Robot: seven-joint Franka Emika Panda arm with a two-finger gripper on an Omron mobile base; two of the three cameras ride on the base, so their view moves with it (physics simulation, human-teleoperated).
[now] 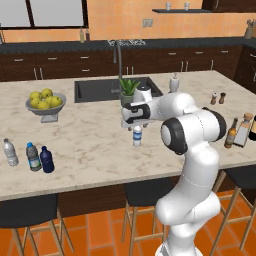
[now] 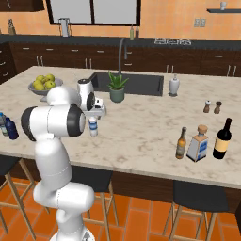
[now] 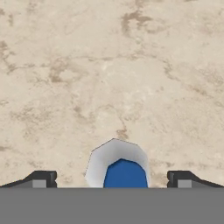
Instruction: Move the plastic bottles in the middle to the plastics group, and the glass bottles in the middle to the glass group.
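Note:
The clear plastic bottle (image 1: pixel 137 136) (image 2: pixel 93 126) with a blue cap and blue label stands mid-counter. My gripper (image 1: pixel 136 123) (image 2: pixel 95 113) (image 3: pixel 112 179) hangs just above it, open. In the hand view the bottle (image 3: pixel 118 164) sits between the spread fingertips (image 3: pixel 41 178). The navy bottle (image 1: pixel 47 160) (image 2: pixel 10 128) stands at the left beside the blue-capped bottle (image 1: pixel 33 156) and the greyish clear bottle (image 1: pixel 10 152). The amber bottle (image 1: pixel 231 133) (image 2: pixel 181 143) stands at the right next to the tan-topped pale bottle (image 1: pixel 242 130) (image 2: pixel 198 143) and the dark bottle (image 2: pixel 222 139).
A bowl of fruit (image 1: pixel 46 106) sits at the back left. The sink (image 1: pixel 100 90), a potted plant (image 1: pixel 128 90) and a soap dispenser (image 1: pixel 174 82) lie behind the gripper. Salt and pepper shakers (image 1: pixel 217 98) stand at the right. Stools line the counter's near edge.

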